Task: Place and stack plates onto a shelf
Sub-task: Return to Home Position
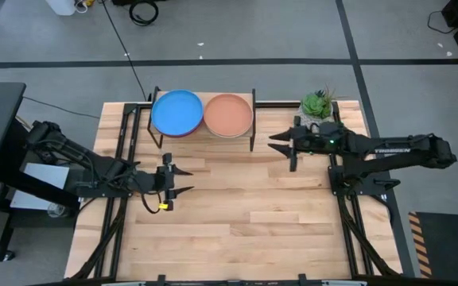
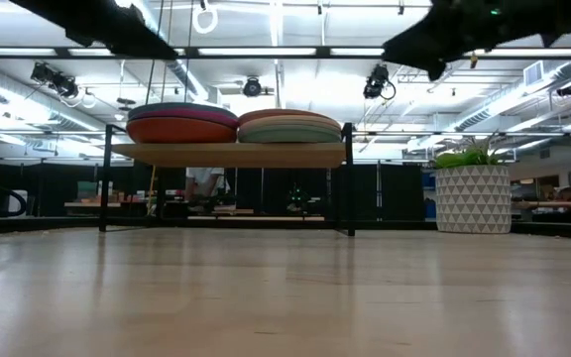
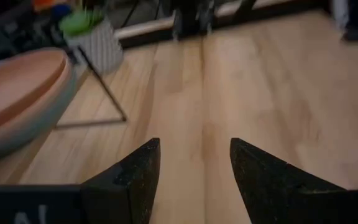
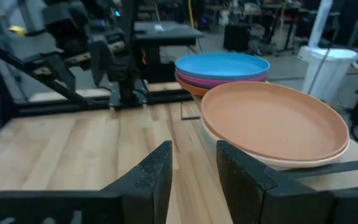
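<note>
**Stowed load.** All plates in view are on the shelf (image 2: 231,154) at the far edge of the counter (image 1: 237,230), in two stacks side by side. One stack is topped by the blue plate (image 1: 176,112), the other by the terracotta plate (image 1: 228,115). No plate is seen on the counter or in either set of jaws.

**Right gripper** (image 1: 272,143). It is held above the counter, just off the near corner of the shelf on the terracotta side. A potted plant (image 1: 318,105) stands behind it. The jaws are empty, with a narrow gap between them. The terracotta stack lies ahead of the jaws and slightly to the far side. This arm is the nearer one to the shelf.

**Left gripper** (image 1: 188,180). It is held over the open counter, well apart from the shelf, on the near side of the blue stack. The jaws are empty and about half open, and they point across the counter, not at the shelf.

**Coming move.** Stacking is judged complete, so only withdrawal is left. The plates are round, so no long axis has to be considered. The right jaws should be drawn straight back, away from the shelf leg and the overhanging terracotta rim.
</note>
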You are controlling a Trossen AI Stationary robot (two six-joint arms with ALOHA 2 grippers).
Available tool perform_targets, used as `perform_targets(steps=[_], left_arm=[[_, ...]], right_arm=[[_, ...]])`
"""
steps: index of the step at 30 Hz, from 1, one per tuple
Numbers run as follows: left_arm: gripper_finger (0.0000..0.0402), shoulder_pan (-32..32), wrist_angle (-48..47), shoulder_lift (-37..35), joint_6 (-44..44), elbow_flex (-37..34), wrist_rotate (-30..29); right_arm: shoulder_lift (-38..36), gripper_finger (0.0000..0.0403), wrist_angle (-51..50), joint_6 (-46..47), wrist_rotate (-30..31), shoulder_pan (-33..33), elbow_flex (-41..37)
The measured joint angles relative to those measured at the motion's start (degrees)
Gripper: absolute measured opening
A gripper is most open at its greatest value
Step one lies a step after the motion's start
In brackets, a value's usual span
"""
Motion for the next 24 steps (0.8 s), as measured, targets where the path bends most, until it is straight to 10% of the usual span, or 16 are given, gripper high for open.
perform_targets(steps=[7, 24], left_arm=[[0.0168, 2.1, 19.3, 0.0, 5.4, -9.5, 3.0], [0.0125, 3.1, 21.1, -24.2, 4.7, -24.0, 1.8]], right_arm=[[-6.9, 0.0106, 2.4, 1.7, -0.8, 0.0, -6.4], [-18.5, 0.0089, 5.9, 2.8, -2.4, 0.0, -15.0]])
